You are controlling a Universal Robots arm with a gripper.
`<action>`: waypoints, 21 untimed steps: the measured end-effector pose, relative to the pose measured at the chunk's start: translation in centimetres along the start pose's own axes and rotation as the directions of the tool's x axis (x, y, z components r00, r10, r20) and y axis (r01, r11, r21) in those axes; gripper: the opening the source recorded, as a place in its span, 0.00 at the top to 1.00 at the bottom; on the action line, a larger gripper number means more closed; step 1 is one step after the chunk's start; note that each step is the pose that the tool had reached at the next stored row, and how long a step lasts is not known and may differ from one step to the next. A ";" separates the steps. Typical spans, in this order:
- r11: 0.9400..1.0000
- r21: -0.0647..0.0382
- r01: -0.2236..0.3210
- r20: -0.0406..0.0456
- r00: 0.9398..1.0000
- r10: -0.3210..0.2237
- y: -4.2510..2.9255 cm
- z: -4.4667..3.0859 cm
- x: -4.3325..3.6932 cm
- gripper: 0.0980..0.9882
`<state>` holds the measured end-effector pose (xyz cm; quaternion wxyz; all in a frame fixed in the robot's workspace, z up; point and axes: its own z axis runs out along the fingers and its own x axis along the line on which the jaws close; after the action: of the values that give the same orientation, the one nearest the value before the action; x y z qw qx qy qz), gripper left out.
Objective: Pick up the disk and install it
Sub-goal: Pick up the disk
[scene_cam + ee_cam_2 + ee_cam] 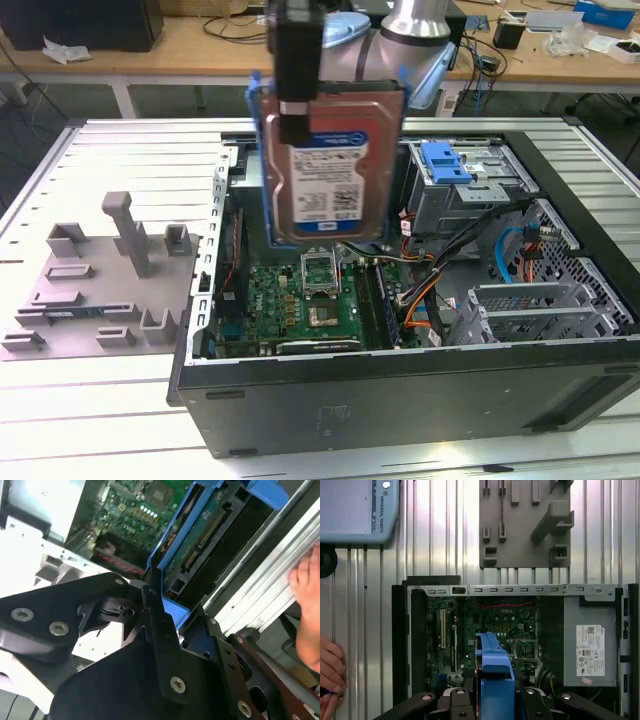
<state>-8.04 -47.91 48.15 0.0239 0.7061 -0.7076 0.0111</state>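
The disk [330, 170], a silver hard drive with a white-and-blue label and a blue plastic frame, hangs upright above the open computer case [400, 390], over the motherboard [300, 300]. My gripper [295, 120] is shut on its upper edge, one black finger lying across the label side. In the second wrist view the disk [210, 525] shows its green circuit-board side and blue frame, clamped between the black fingers [157, 625]. In the first wrist view the disk [492, 665] appears edge-on as a blue strip, with my gripper [492, 700] closed around it.
A grey metal drive cage with a blue latch [445, 165] sits at the case's far right corner. A grey plastic fixture with upright posts [110, 270] lies on the table at the exterior view's left. A person's hand [330, 675] rests near the case on the slatted table.
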 end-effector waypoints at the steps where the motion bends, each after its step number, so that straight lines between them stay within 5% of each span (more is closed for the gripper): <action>1: 1.000 0.000 0.000 0.000 1.000 0.000 -0.41 0.00 0.19 0.70; 9: 1.000 0.000 0.000 0.000 1.000 0.000 -4.75 0.03 2.36 0.70; 21: 1.000 0.000 0.000 0.000 1.000 0.000 -4.99 0.03 2.47 0.70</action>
<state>-3.06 -50.39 48.15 0.0240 0.7061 -0.7077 0.0110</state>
